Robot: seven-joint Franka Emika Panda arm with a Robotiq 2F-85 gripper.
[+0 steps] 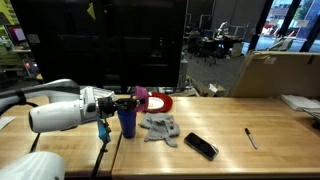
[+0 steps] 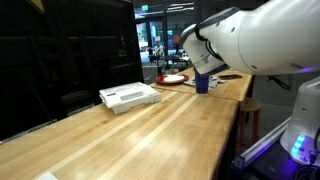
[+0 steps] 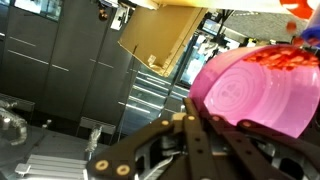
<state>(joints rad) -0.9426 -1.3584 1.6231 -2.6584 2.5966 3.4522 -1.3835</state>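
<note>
In an exterior view my gripper reaches in from the left, a little above the wooden table. Its jaws are shut on the rim of a pink bowl, which hangs tilted on its side. In the wrist view the pink bowl fills the right side with its hollow facing the camera, and the gripper pinches its lower left edge. A dark blue cup stands upright just below the gripper. The blue cup also shows under the arm's white body.
A red plate lies behind the cup and a grey cloth beside it. Further right are a black phone and a pen. A cardboard box stands at the back right. A white flat device sits on the table.
</note>
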